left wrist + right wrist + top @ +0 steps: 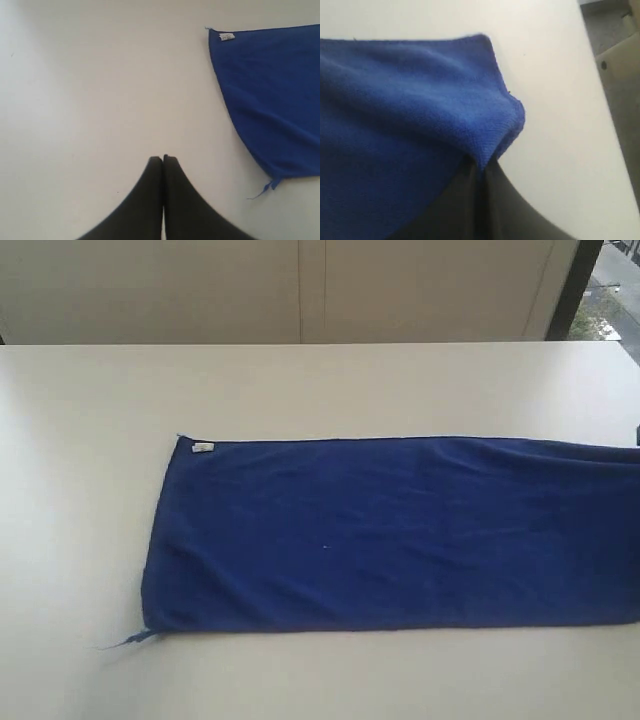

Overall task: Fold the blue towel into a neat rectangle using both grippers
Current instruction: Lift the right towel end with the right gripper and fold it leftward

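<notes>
The blue towel point(390, 535) lies flat and long across the white table point(90, 420), its right end running out of the exterior view. A small white tag point(203, 448) sits at its far left corner. No arm shows in the exterior view. In the left wrist view my left gripper point(163, 159) is shut on nothing, over bare table, well apart from the towel's left end point(272, 90). In the right wrist view my right gripper point(481, 167) is shut on the towel's edge point(490, 127), which bunches up into a raised fold between the fingers.
A loose blue thread point(128, 640) trails from the towel's near left corner. The table's edge point(600, 85) runs close beside the right gripper, with floor and a beige piece of furniture point(620, 55) beyond it. A pale wall point(300, 290) stands behind the table.
</notes>
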You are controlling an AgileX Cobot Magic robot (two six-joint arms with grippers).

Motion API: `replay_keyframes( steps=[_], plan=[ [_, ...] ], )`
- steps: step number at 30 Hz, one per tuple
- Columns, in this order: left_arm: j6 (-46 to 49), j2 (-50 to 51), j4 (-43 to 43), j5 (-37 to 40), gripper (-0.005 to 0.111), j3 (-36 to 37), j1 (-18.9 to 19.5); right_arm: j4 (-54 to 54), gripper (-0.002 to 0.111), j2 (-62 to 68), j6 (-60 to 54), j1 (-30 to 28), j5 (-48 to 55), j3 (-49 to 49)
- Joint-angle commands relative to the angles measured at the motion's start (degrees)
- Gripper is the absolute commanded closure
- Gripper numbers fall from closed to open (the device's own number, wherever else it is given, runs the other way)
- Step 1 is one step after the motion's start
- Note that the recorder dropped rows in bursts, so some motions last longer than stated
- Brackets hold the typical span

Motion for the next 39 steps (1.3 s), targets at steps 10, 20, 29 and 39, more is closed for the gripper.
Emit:
replay_keyframes(
  steps=[10,20,29,39],
  plan=[
    [0.0,-0.2,0.3,0.5,0.107,0.4,0.1,0.7,0.108,-11.3,0.4,12.7,3.0,-2.5],
    [0.0,-0.2,0.3,0.5,0.107,0.4,0.1,1.6,0.108,-12.8,0.4,33.2,10.6,-8.4],
    [0.0,-0.2,0.3,0.5,0.107,0.4,0.1,1.6,0.108,-9.7,0.4,49.6,10.4,-14.1],
    [0.0,-0.2,0.3,0.5,0.107,0.4,0.1,1.6,0.108,6.6,0.5,61.1,9.4,-24.0]
  ],
)
